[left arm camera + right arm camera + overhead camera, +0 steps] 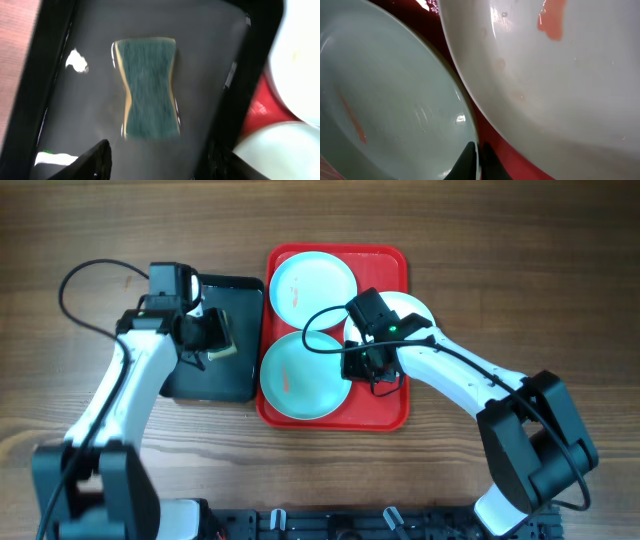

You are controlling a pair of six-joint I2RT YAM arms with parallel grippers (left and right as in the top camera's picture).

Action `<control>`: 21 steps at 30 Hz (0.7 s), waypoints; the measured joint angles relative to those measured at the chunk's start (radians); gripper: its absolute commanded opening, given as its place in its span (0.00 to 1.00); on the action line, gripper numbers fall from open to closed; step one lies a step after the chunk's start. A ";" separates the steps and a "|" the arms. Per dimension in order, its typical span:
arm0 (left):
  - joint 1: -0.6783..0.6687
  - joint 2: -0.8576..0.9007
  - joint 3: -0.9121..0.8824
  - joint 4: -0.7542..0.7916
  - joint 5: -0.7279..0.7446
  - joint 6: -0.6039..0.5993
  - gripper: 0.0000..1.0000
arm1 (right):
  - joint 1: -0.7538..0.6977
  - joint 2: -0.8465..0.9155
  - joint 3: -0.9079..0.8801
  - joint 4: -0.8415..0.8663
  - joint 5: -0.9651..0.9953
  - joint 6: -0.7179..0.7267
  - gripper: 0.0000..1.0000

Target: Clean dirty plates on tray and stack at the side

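Since all three plates lie on the red tray (385, 415) and none is stacked at the side, the task looks to be at its start, with wiping not yet begun. Nearest the robot, the near pale-blue plate (303, 380) sits in the tray's left corner with a thin orange streak on it. The right gripper (477, 157) is at this plate's right rim, in the gap beside the white plate (415, 310), its jaws pressed together. I cannot tell whether the rim is pinched between them. The white plate carries an orange-red smear too. Farther out, the far pale-blue plate (312, 285) fills the tray's far left corner.

To the left, just beside the red tray, the left gripper (159, 159) hangs over the black tray (215, 385) with its fingers spread wide and nothing between them. The green sponge (150, 90) lies flat on the black tray beyond the fingertips.

The next move probably calls for the left arm to come down over the sponge, close on its narrow waist and carry it to a smeared plate while the right arm steadies that plate.
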 measured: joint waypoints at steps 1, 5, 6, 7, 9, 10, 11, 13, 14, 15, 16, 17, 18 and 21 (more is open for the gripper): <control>0.000 0.038 0.000 0.027 -0.007 0.004 0.60 | 0.000 0.000 0.000 0.000 0.000 0.000 0.08; 0.000 0.130 -0.001 0.090 -0.019 0.011 0.47 | 0.000 0.000 0.000 0.000 0.001 0.000 0.08; 0.000 0.149 -0.001 0.094 -0.022 0.013 0.45 | 0.000 0.000 0.000 0.000 0.000 0.000 0.08; 0.000 0.163 -0.001 0.093 -0.023 0.015 0.46 | 0.000 0.000 0.000 0.000 0.000 0.000 0.08; 0.000 0.182 -0.002 0.090 -0.023 0.019 0.51 | 0.000 -0.001 0.000 0.000 0.000 0.000 0.08; 0.000 0.183 -0.002 0.089 -0.023 0.020 0.52 | 0.000 -0.001 0.000 0.000 0.000 0.000 0.08; 0.000 0.183 -0.002 0.090 -0.023 0.019 0.52 | 0.000 -0.002 0.000 0.000 0.000 0.000 0.09; 0.000 0.184 -0.002 0.102 -0.026 0.022 0.53 | 0.000 -0.002 0.000 0.000 0.000 0.000 0.08; 0.000 0.184 -0.002 0.112 -0.026 0.022 0.53 | 0.000 -0.002 0.000 0.000 0.000 0.000 0.09; 0.000 0.185 -0.002 0.123 -0.026 0.022 0.53 | 0.000 -0.002 0.000 0.000 0.000 0.000 0.09; 0.000 0.186 -0.002 0.128 -0.026 0.022 0.53 | 0.000 -0.002 0.000 0.001 0.000 0.000 0.09; 0.000 0.189 -0.002 0.135 -0.026 0.022 0.53 | 0.000 -0.002 0.000 0.000 0.000 0.000 0.09; 0.000 0.196 -0.002 0.145 -0.026 0.022 0.52 | 0.000 -0.002 0.000 0.001 0.000 0.000 0.09; 0.000 0.226 -0.003 0.149 -0.026 0.022 0.46 | 0.000 -0.002 0.000 0.001 0.000 0.000 0.09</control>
